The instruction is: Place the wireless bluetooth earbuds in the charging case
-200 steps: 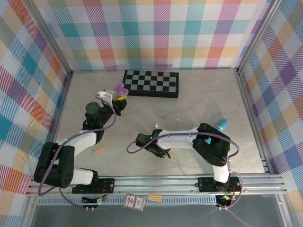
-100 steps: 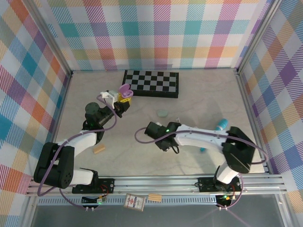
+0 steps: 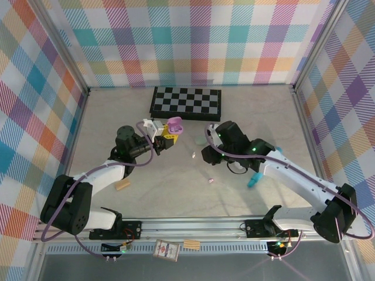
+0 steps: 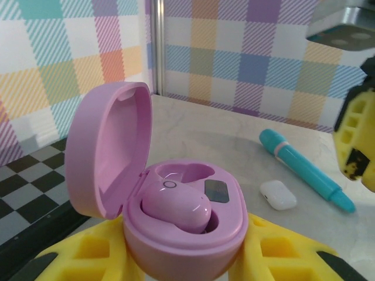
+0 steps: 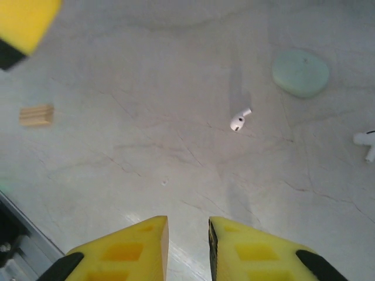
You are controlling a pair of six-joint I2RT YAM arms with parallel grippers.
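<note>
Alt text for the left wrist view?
An open pink case sits clamped between yellow jaws, one pink bud seated in it. Behind on the table lie a teal pen and a small white case; checkerboard at left.

Charging case (image 3: 174, 124): pink-purple, glossy, pebble-shaped; stands raised off the tabletop, left of its centre, lid hinged open and upright. Holds one pink earbud (image 4: 176, 209) seated in its nearer well. Second pink earbud (image 3: 210, 181): lies loose on the tabletop, toward the near edge, around mid-width. White earbud (image 5: 239, 120): stemmed, lies on its side near the tabletop's centre. Another white earbud (image 5: 368, 143): lies apart from it, cut off at the view's edge.
</note>
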